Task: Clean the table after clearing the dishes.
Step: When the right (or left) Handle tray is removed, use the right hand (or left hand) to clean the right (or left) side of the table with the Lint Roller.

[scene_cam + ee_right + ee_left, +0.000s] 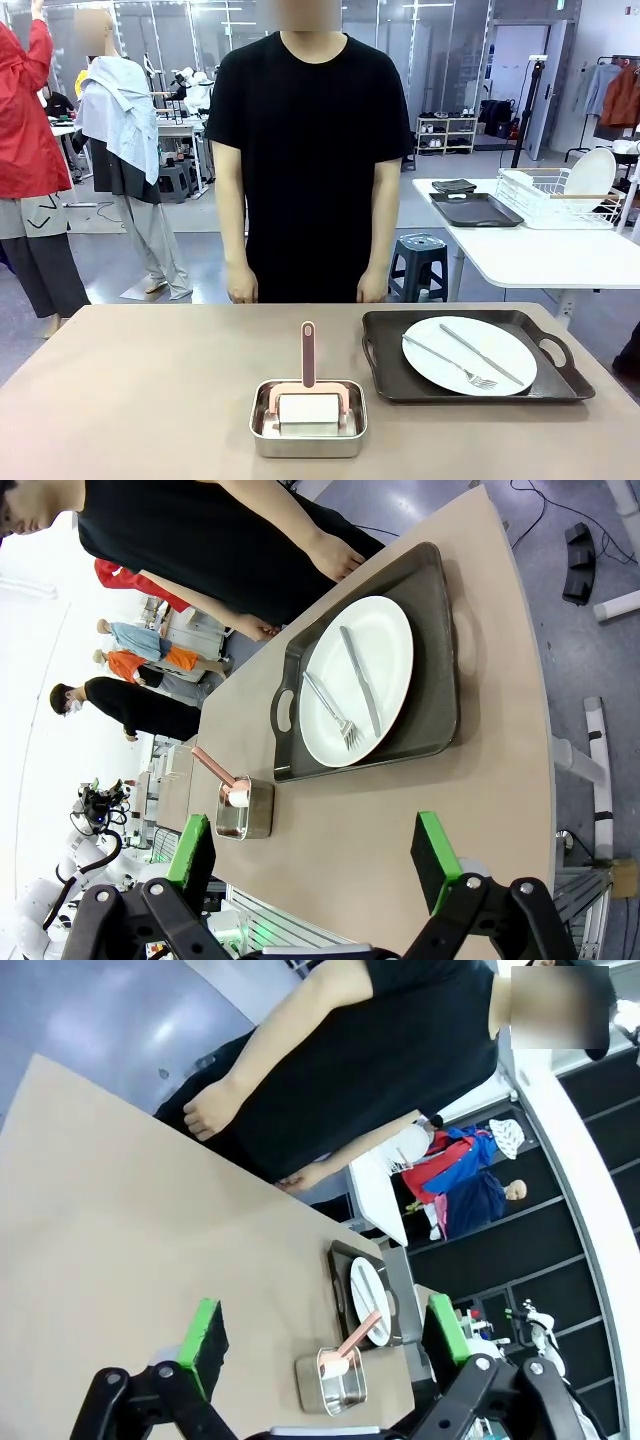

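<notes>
Steel pan (305, 446) nearest, fork (448, 360) and knife (482, 355) diagonal on plate (500, 343)

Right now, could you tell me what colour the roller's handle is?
The handle is pink; front view shows it best.

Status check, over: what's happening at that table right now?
Left hand open, right hand open, both empty. Plate, fork and knife on tray, not yet cleared. Roller sits in pan beside tray.

floor (100, 250) grey | white side table (540, 260) right | blue stool (418, 245) beside it | glass partitions (450, 60) behind
</notes>
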